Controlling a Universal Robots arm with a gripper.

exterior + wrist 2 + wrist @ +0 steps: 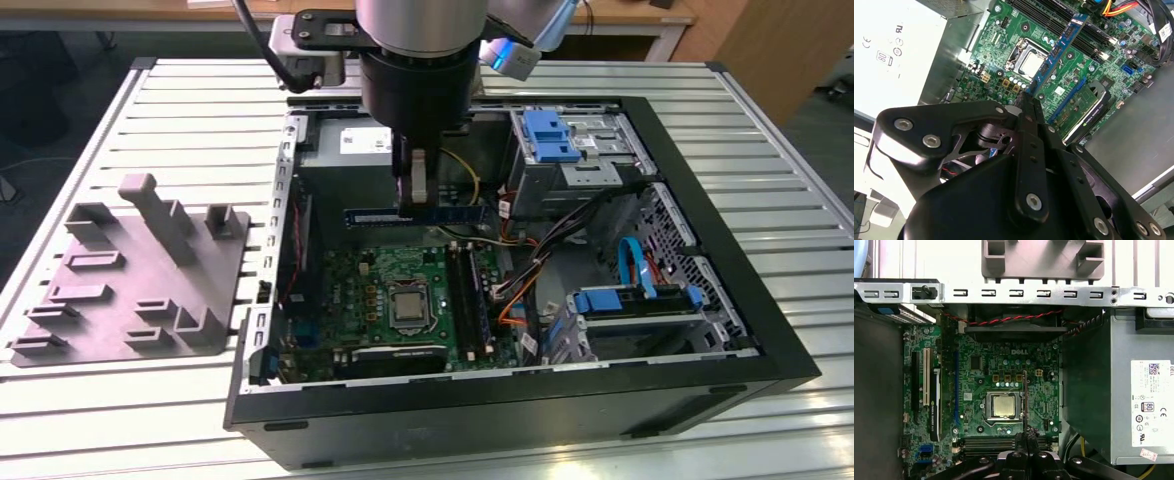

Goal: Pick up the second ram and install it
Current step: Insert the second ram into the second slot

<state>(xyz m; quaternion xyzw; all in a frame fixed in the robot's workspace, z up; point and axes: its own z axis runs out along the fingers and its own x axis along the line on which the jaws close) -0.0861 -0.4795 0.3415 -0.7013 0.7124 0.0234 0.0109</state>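
A slatted silver metal table [160, 100] carries an open black desktop computer case [467, 420] lying on its side, with a grey plastic fixture of upright posts [134, 280] just beside it on the exterior view's left. The arm reaches down into the case, and its black two-fingered gripper [418, 203] is pressed together on the second ram [454, 214], a long, thin, dark blue-green memory stick. It is pinched near its middle and held clear above the green motherboard [360, 290]. The stick hangs directly below the gripper, its long axis level and running across the exterior view from left to right. The long black memory slots [463, 290] run the other way, so the stick lies crosswise to them with one end above them, over the board's upper part. In the first wrist view the stick [1025, 400] shows edge-on as a thin upright line just right of the processor socket [1002, 406]. In the second wrist view the gripper's linkage [1027, 97] hides the stick's near half [1056, 52]. Whether a slot already holds a stick is hard to make out.
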